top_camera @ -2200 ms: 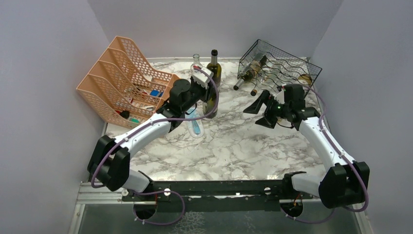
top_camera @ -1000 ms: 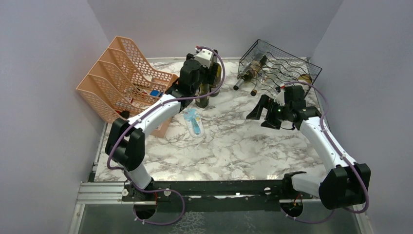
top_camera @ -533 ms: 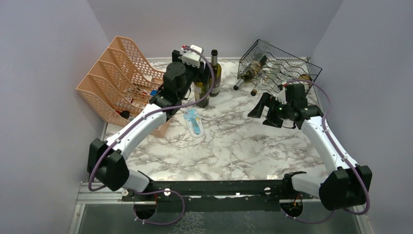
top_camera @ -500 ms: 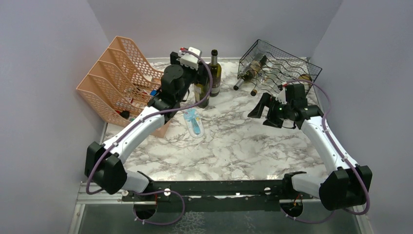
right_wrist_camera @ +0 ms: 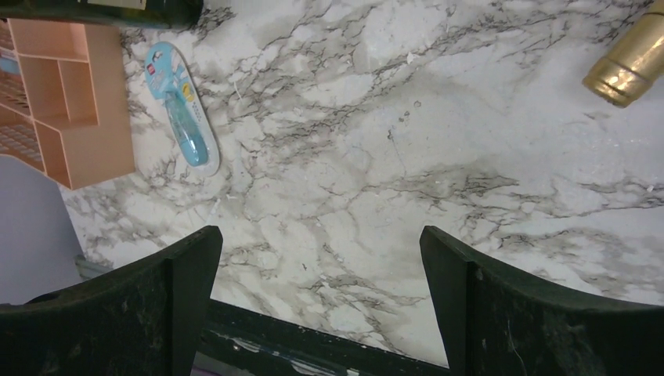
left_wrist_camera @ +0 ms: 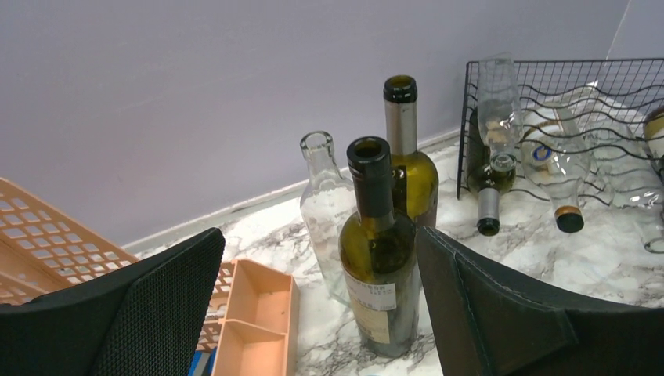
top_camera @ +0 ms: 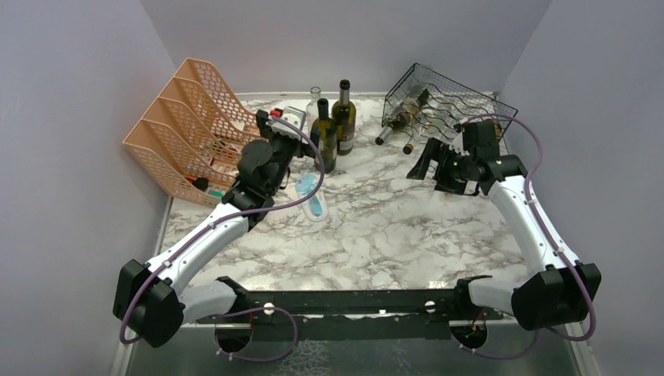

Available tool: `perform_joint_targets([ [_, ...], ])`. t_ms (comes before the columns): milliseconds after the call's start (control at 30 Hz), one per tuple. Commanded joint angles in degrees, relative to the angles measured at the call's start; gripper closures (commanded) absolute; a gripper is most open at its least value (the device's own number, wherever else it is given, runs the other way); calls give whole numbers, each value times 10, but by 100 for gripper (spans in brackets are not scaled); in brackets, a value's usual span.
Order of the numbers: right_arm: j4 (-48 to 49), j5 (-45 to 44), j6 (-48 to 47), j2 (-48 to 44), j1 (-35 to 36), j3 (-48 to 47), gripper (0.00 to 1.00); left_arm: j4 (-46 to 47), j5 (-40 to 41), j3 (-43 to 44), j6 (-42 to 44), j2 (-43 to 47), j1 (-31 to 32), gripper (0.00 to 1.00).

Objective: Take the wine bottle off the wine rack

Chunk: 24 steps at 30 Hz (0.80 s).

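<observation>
The black wire wine rack [top_camera: 462,102] stands at the back right, and wine bottles [top_camera: 403,111] lie in it with necks pointing out. The left wrist view shows the rack [left_wrist_camera: 579,86] and several of its bottles [left_wrist_camera: 492,168]. A dark green wine bottle [top_camera: 324,142] stands upright on the table beside a green bottle [top_camera: 343,117] and a clear one [top_camera: 315,99]. My left gripper [top_camera: 291,135] is open, drawn back left of the dark bottle [left_wrist_camera: 380,258], touching nothing. My right gripper [top_camera: 434,166] is open and empty just in front of the rack.
A peach mesh file organizer [top_camera: 196,125] fills the back left, with a small peach tray [left_wrist_camera: 254,313] at its foot. A blue packaged item [top_camera: 313,200] lies on the marble [top_camera: 376,235]. A gold-foiled bottle neck [right_wrist_camera: 626,66] shows in the right wrist view.
My left gripper opened off the dark green bottle, leaving it standing, and pulled back toward the near left. My right gripper moved up closer to the rack.
</observation>
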<state>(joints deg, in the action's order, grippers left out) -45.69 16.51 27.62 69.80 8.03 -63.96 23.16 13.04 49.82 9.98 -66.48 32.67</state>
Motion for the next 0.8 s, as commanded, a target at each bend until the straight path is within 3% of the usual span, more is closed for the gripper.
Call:
perform_joint_targets([
  [0, -8, -51, -6, 24, -1, -46, 0, 40, -2, -4, 8, 26, -3, 2],
  [333, 188, 9, 135, 82, -1, -22, 0, 39, -41, -3, 3, 26, -3, 5],
  [767, 251, -95, 141, 262, -4, -196, 0, 38, -100, 6, -31, 17, -29, 7],
])
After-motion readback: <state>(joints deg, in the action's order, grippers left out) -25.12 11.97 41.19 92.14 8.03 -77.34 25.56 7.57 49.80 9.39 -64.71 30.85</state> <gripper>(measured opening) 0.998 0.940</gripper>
